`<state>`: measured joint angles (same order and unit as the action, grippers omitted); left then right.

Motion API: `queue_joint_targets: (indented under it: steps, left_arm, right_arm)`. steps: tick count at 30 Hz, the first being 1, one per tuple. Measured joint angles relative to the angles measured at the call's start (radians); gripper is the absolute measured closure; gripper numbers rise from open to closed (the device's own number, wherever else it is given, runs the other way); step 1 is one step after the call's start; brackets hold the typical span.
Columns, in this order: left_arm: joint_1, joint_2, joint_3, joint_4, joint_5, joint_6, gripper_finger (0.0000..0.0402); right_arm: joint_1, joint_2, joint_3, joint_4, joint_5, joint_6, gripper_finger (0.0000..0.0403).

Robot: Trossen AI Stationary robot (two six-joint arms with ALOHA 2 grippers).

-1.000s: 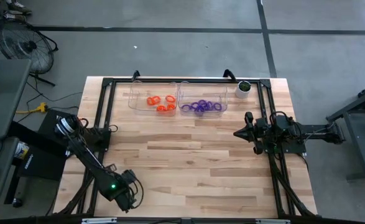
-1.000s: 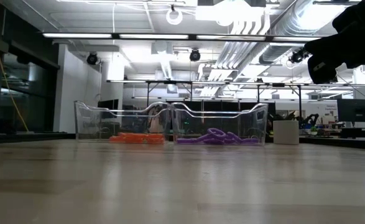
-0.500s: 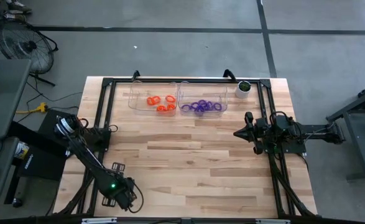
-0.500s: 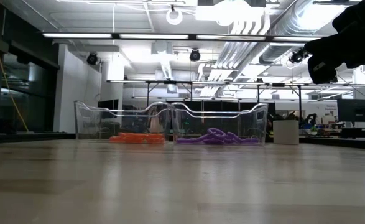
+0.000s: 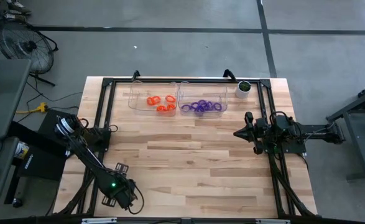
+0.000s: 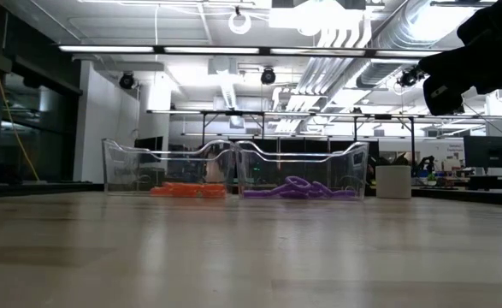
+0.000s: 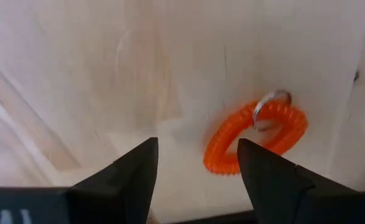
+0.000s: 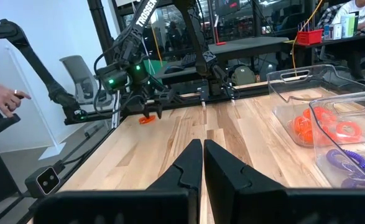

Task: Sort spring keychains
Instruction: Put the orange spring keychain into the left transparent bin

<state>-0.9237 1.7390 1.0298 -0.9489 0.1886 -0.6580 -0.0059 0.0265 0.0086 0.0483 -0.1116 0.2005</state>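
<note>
One orange spring keychain lies loose on the table at seven o'clock, under the left gripper, fingers spread but not around it, likely readying a pickup. Right gripper clenched empty, waiting at three o'clock.

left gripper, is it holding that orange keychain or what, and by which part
Nothing is held. The left gripper is open, and the orange keychain lies on the table beyond its fingertips.
</note>
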Motion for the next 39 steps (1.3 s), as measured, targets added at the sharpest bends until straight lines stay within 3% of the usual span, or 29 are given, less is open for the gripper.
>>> queue_joint_targets:
  steps: [13,30,39]
  left_arm:
    - [0.0,-0.005,-0.06,0.104,-0.026,0.031,0.0203]
    - [0.001,-0.002,-0.064,0.133,-0.064,0.105,0.0384]
    - [0.005,-0.002,-0.063,0.138,-0.064,0.016,0.0397]
  right_arm:
    - [0.0,0.0,0.0,0.0,0.0,0.0,0.0391]
    - [0.0,0.0,0.0,0.0,0.0,0.0,0.0391]
    - [0.0,0.0,0.0,0.0,0.0,0.0,0.0391]
